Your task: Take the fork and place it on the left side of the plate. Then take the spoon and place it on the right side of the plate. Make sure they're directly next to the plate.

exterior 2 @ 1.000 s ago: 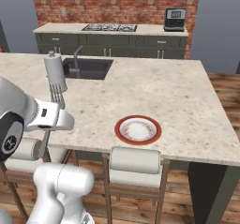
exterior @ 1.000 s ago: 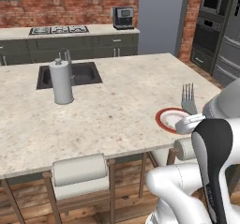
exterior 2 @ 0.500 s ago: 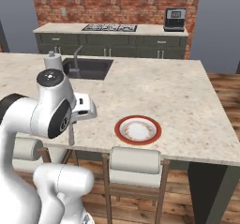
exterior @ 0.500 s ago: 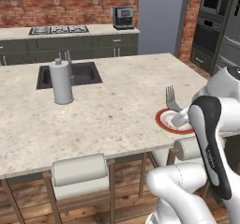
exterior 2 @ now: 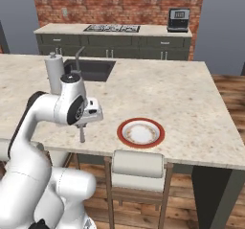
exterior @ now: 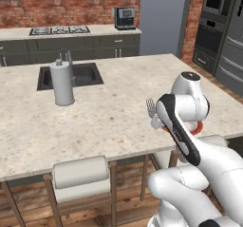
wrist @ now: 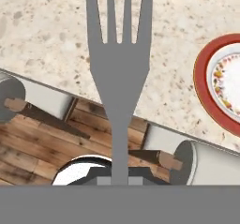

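Note:
My gripper is shut on the handle of the silver-grey fork, whose tines reach out over the speckled counter near its front edge. In the right base view the gripper hangs left of the red-rimmed plate with the fork just above the counter edge. From the left base camera the fork shows beside my arm, which covers most of the plate. The plate's rim lies to the right of the fork in the hand view. The spoon is out of view.
A paper towel holder stands beside the sink at the counter's far left. Cushioned stools are tucked under the near edge, one on each side of the fork. The counter's front edge runs under the fork's neck.
The arm has swung round with the fork still held. The fork has come lower and nearer the counter's front edge, left of the plate.

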Robot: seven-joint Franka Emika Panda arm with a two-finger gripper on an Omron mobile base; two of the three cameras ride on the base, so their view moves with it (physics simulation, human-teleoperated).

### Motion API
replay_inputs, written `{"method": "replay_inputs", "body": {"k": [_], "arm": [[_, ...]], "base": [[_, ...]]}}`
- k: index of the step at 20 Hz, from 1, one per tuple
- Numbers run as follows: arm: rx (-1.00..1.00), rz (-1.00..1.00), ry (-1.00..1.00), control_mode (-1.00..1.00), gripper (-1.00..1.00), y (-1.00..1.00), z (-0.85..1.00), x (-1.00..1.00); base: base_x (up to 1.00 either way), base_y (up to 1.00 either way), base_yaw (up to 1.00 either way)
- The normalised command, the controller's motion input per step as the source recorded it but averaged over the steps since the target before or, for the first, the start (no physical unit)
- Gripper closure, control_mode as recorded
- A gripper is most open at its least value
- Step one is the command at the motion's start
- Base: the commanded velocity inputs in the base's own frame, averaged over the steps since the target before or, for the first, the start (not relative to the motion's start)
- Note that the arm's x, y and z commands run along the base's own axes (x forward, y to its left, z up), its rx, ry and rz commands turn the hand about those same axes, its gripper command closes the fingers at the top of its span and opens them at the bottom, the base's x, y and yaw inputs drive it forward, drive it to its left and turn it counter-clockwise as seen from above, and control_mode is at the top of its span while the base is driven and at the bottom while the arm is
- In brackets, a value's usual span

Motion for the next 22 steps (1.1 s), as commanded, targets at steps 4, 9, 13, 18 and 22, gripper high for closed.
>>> {"method": "replay_inputs", "body": {"k": [4, 9, 13, 18, 22], "arm": [[0.0, 0.0, 0.03, -1.0, 1.0, -0.02, -0.71, 0.97], [0.0, 0.0, 0.0, -1.0, 1.0, -0.09, -0.63, 0.91], [0.0, 0.0, 0.0, -1.0, 1.0, -0.22, -0.53, 0.97], [0.0, 0.0, 0.01, -1.0, 1.0, -0.29, -0.41, 0.9], [0.0, 0.0, 0.02, -1.0, 1.0, -0.09, -0.32, 0.68]], "base": [[0.0, 0.0, 0.0], [0.0, 0.0, 0.0], [0.0, 0.0, 0.0], [0.0, 0.0, 0.0], [0.0, 0.0, 0.0]]}}
